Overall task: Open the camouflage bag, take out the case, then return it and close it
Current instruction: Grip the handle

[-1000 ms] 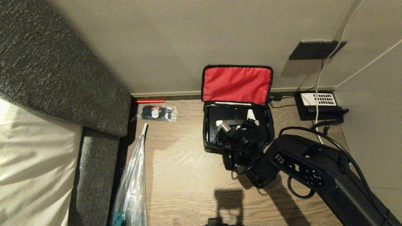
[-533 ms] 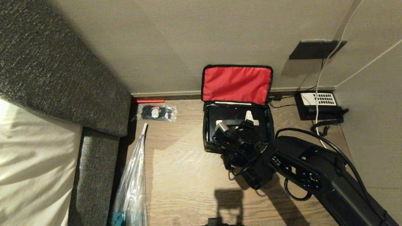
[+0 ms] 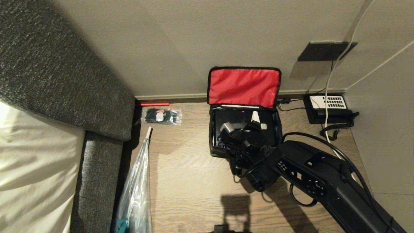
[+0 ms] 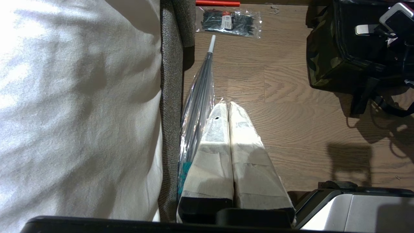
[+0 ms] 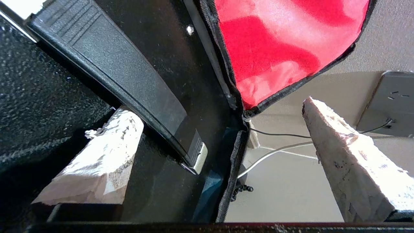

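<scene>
at the left, the left gripper (image 4: pixel 229 136) hangs beside the bed edge with its 2 fingers pressed together on nothing, well apart from the work. right of it, the camouflage bag (image 3: pixel 214 152) sits on the wood floor against the wall, red lid (image 3: pixel 244 86) propped up, the case (image 3: pixel 240 119) lying flat inside with its long axis running left-right. the right gripper (image 3: pixel 242 126) is down in the opening, jaws spread wide and empty, 1 finger (image 5: pixel 93 168) on the case and the other above it, so the right arm is the nearer one.

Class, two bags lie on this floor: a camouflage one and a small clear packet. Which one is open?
The camouflage bag, by the wall: its red-lined lid stands up. The small packet shows no opening.
</scene>
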`<state>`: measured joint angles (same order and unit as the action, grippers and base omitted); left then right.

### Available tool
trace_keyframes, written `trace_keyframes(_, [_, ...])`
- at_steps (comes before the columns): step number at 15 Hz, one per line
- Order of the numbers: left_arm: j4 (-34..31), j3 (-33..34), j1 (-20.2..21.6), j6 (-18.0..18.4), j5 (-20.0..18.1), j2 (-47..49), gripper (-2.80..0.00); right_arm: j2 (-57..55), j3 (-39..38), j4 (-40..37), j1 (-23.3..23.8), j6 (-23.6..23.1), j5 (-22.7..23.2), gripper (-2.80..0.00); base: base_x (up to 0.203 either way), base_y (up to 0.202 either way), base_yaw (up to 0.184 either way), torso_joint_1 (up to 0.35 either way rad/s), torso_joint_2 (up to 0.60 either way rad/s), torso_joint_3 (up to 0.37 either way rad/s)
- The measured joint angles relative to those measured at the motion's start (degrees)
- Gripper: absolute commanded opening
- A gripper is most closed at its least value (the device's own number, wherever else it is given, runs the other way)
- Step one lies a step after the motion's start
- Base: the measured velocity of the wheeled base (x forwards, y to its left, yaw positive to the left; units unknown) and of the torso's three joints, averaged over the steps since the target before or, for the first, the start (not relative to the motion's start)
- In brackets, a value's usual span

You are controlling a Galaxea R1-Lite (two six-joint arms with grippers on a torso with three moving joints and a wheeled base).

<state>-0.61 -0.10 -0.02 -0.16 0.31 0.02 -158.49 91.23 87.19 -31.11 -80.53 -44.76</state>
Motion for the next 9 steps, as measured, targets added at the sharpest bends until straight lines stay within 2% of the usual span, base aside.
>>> trace_keyframes(4, [-0.01, 0.0, 0.02, 0.0, 0.0, 0.0, -2.8, -0.06, -0.89, 0.07, 0.11, -0.09, 0.34, 0.0, 0.0, 0.0, 0.0, 0.0, 0.0, 0.0])
trace_keyframes(9, [-0.01, 0.0, 0.02, 0.02, 0.01, 0.0, -2.8, 0.35, -3.57, 0.2, 0.52, -0.07, 3.16, 0.0, 0.0, 0.0, 0.0, 0.0, 0.0, 0.0])
